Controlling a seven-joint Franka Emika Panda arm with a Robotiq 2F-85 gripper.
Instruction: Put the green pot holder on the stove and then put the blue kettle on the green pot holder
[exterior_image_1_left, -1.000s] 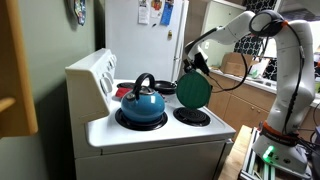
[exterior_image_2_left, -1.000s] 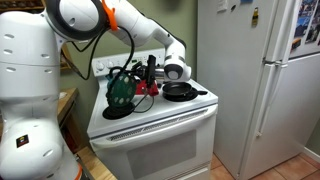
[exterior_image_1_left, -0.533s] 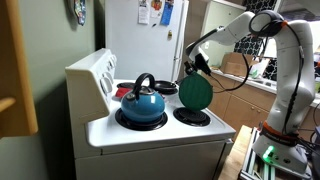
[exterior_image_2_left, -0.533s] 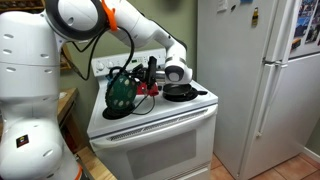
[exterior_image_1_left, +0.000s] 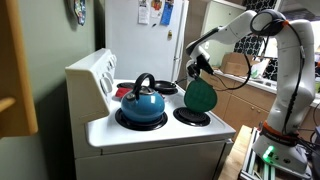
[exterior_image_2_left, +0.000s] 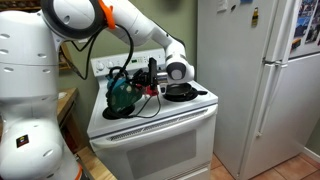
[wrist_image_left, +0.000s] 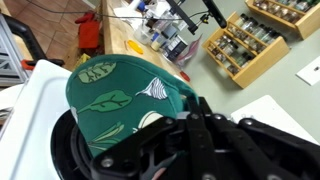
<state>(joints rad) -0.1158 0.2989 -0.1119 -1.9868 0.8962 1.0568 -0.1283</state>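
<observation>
My gripper (exterior_image_1_left: 197, 70) is shut on the top edge of the green pot holder (exterior_image_1_left: 199, 96), a round pad with a leaf print. The pad hangs upright just above a front coil burner of the white stove (exterior_image_1_left: 165, 135). In the wrist view the pot holder (wrist_image_left: 115, 95) hangs from my gripper (wrist_image_left: 190, 110) over a black burner (wrist_image_left: 65, 150). The blue kettle (exterior_image_1_left: 142, 103) stands on the burner beside it, near the back panel, apart from the pad. In an exterior view the pot holder (exterior_image_2_left: 122, 95) hides most of the kettle.
A white fridge (exterior_image_1_left: 140, 40) stands behind the stove and shows in an exterior view (exterior_image_2_left: 260, 80). A flat red pad (exterior_image_2_left: 150, 88) and a dark pan (exterior_image_2_left: 181, 91) sit on the stovetop. A wooden spice rack (wrist_image_left: 245, 45) hangs on the wall above the counter.
My gripper has carried the pot holder a little further toward the stove's front edge and slightly lower. The kettle has not moved.
</observation>
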